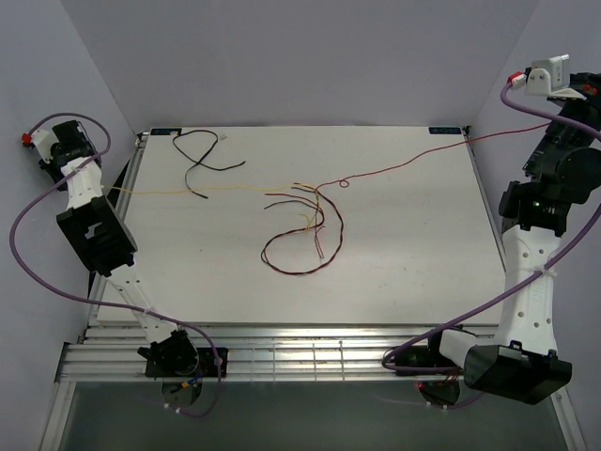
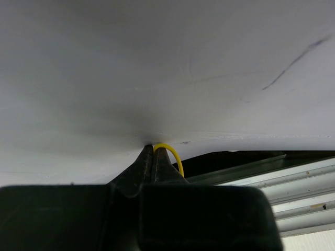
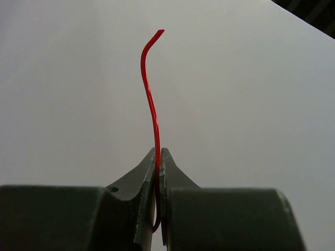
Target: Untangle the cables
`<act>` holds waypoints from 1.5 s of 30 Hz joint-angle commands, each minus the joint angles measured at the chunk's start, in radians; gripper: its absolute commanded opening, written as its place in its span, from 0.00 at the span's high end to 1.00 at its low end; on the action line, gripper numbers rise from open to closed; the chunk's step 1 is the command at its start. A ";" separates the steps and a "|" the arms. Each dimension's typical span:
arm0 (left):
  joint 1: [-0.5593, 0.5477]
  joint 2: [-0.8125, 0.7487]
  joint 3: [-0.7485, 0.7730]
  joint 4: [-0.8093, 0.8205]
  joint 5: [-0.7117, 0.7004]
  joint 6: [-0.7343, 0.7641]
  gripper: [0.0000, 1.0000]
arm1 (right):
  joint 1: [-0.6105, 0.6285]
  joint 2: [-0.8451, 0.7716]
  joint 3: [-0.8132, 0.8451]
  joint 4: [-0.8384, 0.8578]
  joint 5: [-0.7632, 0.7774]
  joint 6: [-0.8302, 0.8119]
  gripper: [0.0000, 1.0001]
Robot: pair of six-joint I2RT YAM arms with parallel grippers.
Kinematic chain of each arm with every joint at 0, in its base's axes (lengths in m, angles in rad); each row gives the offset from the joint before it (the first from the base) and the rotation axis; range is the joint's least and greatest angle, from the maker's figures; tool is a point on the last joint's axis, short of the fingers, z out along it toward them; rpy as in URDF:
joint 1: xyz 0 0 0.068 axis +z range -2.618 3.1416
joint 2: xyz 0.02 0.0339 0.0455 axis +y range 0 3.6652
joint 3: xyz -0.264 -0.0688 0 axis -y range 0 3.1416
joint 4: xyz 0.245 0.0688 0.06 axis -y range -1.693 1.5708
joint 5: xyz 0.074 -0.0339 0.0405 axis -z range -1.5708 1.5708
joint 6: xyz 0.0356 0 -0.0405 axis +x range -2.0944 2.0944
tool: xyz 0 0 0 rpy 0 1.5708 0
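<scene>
My left gripper is shut on a yellow cable, whose short loop shows beside the tips, close against the left wall. In the top view the yellow cable runs from the left arm across the table to a tangle at the middle. My right gripper is shut on a red cable, whose free end sticks up past the tips. This red cable stretches from the gripper at the far right to the tangle. A dark red-brown cable loops below it. A black cable lies apart at the back left.
The white table top ends in a slatted metal frame near the arm bases. Purple walls close in on the left, back and right. Thick purple cables hang along both arms.
</scene>
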 commanded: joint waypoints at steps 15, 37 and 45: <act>0.084 -0.065 -0.060 0.039 0.227 0.023 1.00 | -0.089 -0.028 -0.054 0.089 -0.055 0.004 0.92; -0.760 -0.467 -0.529 0.285 0.400 0.189 1.00 | -0.032 -0.110 -0.541 -0.111 -0.825 1.512 0.92; -0.873 -0.401 -0.624 0.098 0.530 -0.025 1.00 | -0.017 0.043 -0.510 -0.391 -0.497 1.550 0.92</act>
